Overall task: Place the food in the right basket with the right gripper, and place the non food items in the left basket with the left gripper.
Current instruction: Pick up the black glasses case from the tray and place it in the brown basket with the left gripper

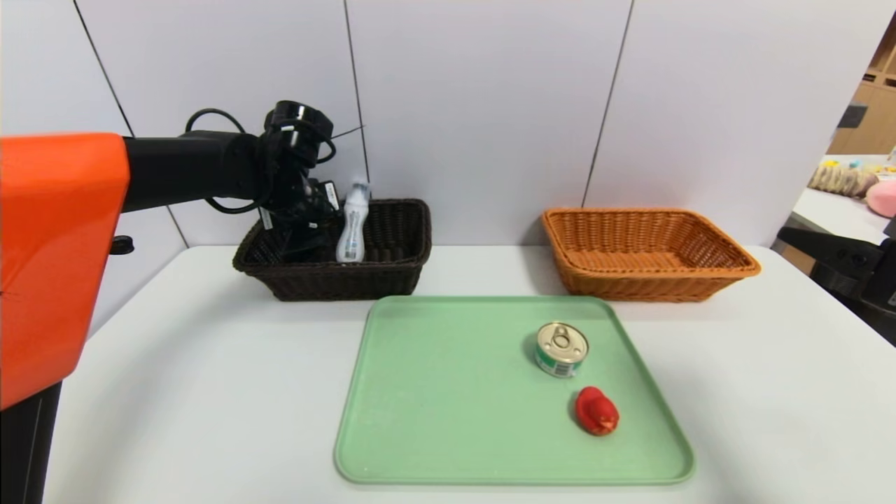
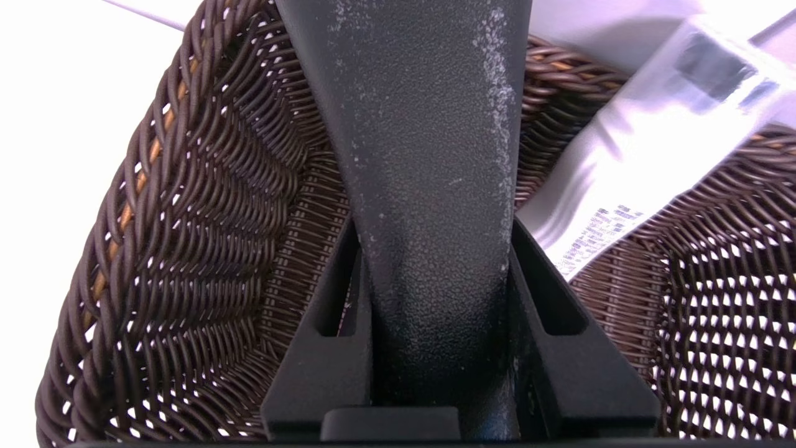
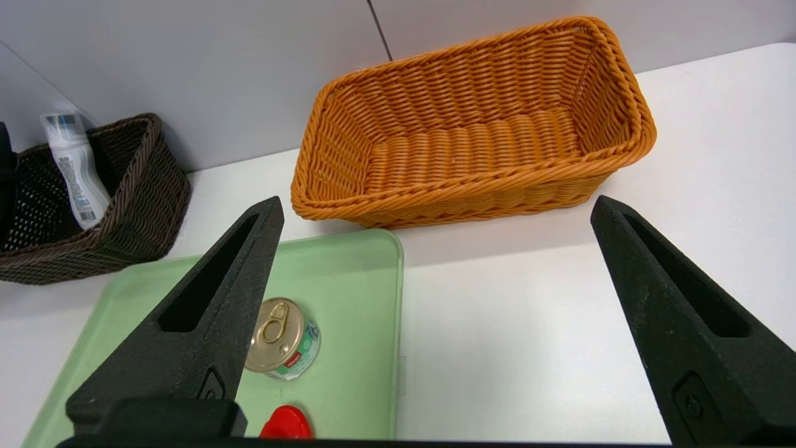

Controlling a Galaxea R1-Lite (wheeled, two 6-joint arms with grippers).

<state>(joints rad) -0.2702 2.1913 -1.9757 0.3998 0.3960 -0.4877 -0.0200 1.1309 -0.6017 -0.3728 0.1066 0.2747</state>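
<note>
Lower centre of your head view: the green tray (image 1: 434,420) carries the red lumpy object (image 1: 596,411) nearest, the tin can (image 1: 561,348) just behind it. Upper right, the orange wicker basket (image 1: 700,276) holds nothing. Upper left, the dark brown basket (image 1: 392,280) contains the white bottle (image 1: 352,222), leaning; your left gripper (image 2: 435,274) is clamped on the black case (image 2: 423,124) inside it. Your right gripper (image 3: 435,261) stands wide apart.

Bright even light, soft shadows, blown-out whites
</note>
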